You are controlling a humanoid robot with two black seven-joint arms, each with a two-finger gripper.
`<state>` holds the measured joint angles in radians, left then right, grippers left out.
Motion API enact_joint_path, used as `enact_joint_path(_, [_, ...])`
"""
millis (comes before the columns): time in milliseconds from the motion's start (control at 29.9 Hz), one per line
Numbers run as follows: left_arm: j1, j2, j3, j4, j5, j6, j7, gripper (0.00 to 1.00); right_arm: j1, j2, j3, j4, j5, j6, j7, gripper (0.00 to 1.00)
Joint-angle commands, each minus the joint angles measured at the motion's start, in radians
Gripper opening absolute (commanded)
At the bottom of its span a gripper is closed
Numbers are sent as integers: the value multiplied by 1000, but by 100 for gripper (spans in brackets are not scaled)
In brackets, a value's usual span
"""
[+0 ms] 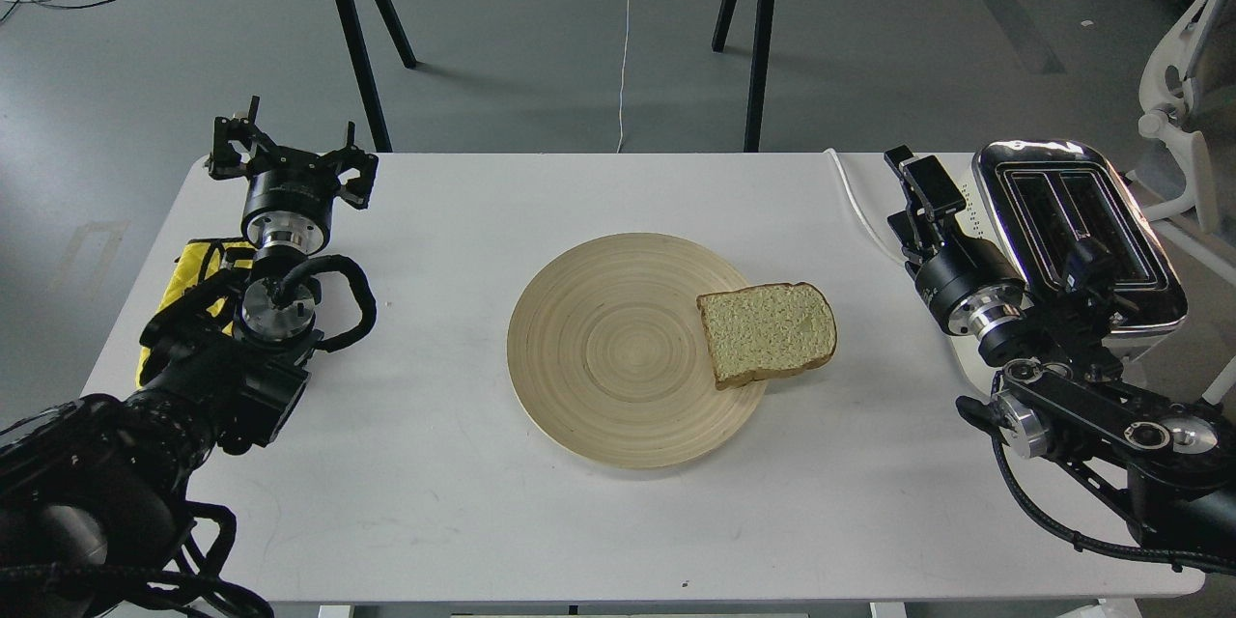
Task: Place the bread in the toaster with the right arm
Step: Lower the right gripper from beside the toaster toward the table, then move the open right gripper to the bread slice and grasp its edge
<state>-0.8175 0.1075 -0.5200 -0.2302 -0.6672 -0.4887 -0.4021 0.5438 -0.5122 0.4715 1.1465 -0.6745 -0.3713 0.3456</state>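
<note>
Pale tan bread (767,333) lying flat on the right rim of a round wooden plate (618,352), crust corner overhanging onto the white bench (463,203), near the bench's middle. Cream toaster (1077,237) standing at the right edge, chrome top up, both slots empty and running roughly toward the far edge. Right gripper (915,182) hovering just beside the toaster's left side, pointed at the far edge, empty; fingers seen end-on and dark, so cannot tell whether spread or pressed together. Left gripper (290,154) near the far left corner, fingers spread, holding nothing, above a yellow cloth (198,263).

Key relation: bread sits inward and toward the near edge from the right gripper, with bare bench between them; right arm clearly nearer than left. Slice's straight bottom crust faces left toward the plate's centre, rounded top facing right toward the toaster. Probably calls for swinging back toward the plate, then pinching the overhanging right edge, not yet begun.
</note>
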Motion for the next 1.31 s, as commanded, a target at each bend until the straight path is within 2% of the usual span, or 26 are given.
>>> enact_joint_path(0, [0, 0, 0, 0, 0, 0, 0, 100, -5, -34, -54, 4, 0, -11, -2, 100])
enact_joint_path(703, [0, 0, 0, 0, 0, 0, 0, 100, -22, -29, -290, 4, -2, -26, -4, 100])
enact_joint_path(938, [0, 0, 0, 0, 0, 0, 0, 100, -22, 38, -306, 4, -4, -29, -2, 96])
enact_joint_path(1139, [1, 0, 0, 0, 0, 0, 0, 100, -22, 50, -307, 4, -5, -29, -4, 72])
enact_joint_path(1273, [0, 0, 0, 0, 0, 0, 0, 100, -21, 54, -304, 2, -5, -29, 1, 48])
